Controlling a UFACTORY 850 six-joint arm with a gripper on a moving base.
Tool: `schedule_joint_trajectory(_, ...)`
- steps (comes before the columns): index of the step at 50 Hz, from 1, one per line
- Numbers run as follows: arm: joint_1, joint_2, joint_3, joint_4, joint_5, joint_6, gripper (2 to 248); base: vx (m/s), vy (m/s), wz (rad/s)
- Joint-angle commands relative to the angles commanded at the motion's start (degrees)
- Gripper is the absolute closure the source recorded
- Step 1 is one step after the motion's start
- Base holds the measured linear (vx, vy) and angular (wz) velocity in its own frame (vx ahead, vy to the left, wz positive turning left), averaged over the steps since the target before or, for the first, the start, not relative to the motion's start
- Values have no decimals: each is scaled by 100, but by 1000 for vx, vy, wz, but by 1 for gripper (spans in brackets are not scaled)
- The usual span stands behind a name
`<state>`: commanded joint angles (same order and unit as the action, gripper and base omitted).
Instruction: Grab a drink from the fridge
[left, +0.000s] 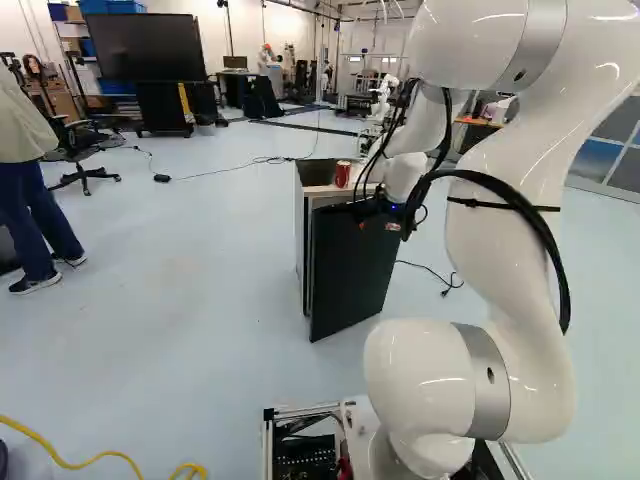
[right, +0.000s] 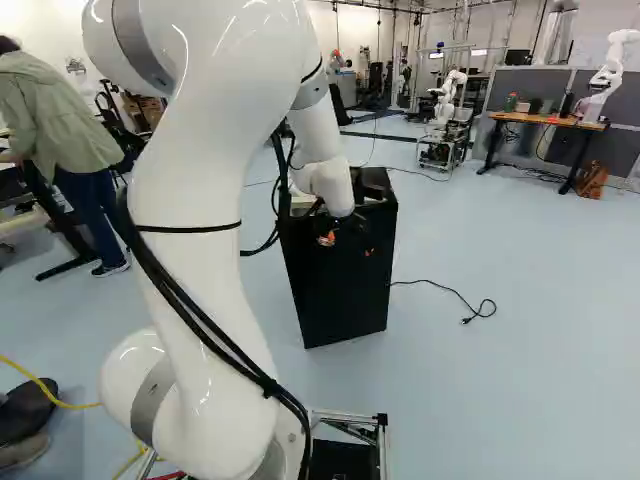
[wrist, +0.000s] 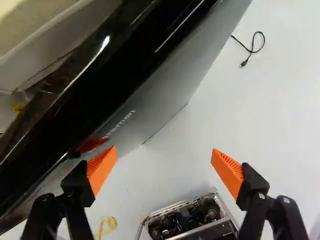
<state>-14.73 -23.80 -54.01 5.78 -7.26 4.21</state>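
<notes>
My gripper (right: 347, 246) hung beside the fridge (right: 345, 300), its two fingers spread.
The orange pads (wrist: 101, 169) stood well apart; the red can (left: 342, 175) stood on top of the fridge.

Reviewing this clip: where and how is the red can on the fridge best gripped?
Around its middle, I'd judge: the can stands upright on the fridge, and its straight sides suit a finger on each. Coming from above looks safer than level, as a dark box-like thing sits close beside it and the arm's cables hang near.
</notes>
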Motion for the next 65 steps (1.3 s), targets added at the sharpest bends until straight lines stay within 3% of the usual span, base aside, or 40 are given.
schedule_joint_trajectory(39,669,-198,-270,0,545,0,3,0,0,0)
schedule_joint_trajectory(65,718,-212,-290,0,907,0,3,0,0,0)
